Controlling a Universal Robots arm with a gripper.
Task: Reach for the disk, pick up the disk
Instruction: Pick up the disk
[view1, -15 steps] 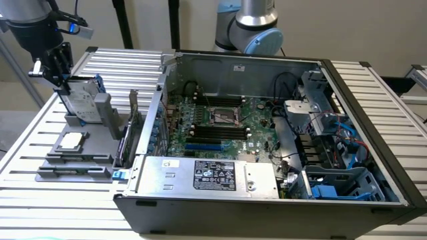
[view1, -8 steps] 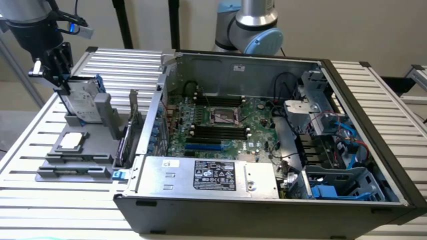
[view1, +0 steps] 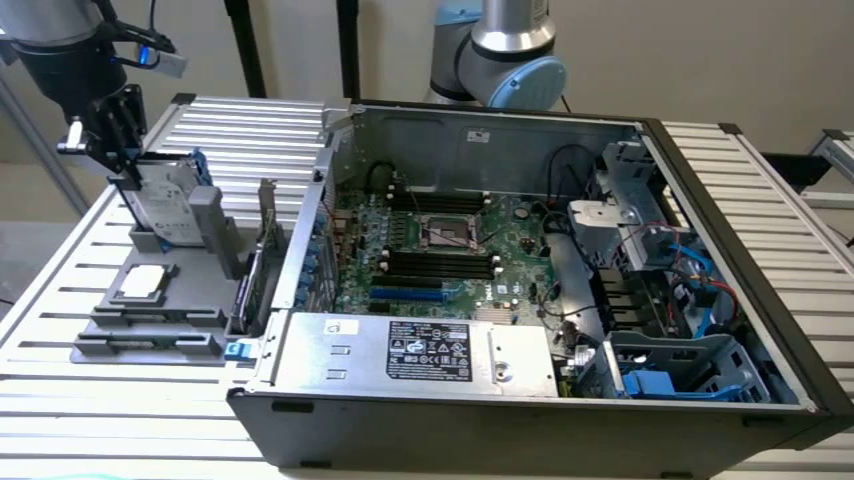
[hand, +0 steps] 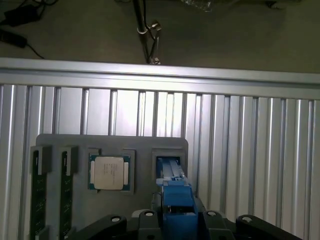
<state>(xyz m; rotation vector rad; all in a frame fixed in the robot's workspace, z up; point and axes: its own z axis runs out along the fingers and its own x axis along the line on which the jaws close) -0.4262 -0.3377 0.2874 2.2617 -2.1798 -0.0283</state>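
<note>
The disk (view1: 166, 205) stands on edge at the exterior view's left, a silver-grey drive with a white label in a blue carrier. Its lower end is at a slot of the grey fixture (view1: 147, 320); I cannot tell whether it has left the slot. My gripper (view1: 130, 178) comes down from above and is shut on the disk's upper edge. In the wrist view the blue carrier edge of the disk (hand: 175, 192) runs between the dark fingers (hand: 147, 216) of my gripper (hand: 178, 219), above the slot in the fixture (hand: 75, 145).
A square silver processor chip (view1: 144, 283) (hand: 110, 172) lies in the fixture beside the slot, with memory sticks (hand: 39, 195) further along. An open computer case (view1: 534, 250) with its power-supply box (view1: 414, 350) stands on the slatted aluminium table (view1: 80, 400). A second arm (view1: 501, 60) stands behind.
</note>
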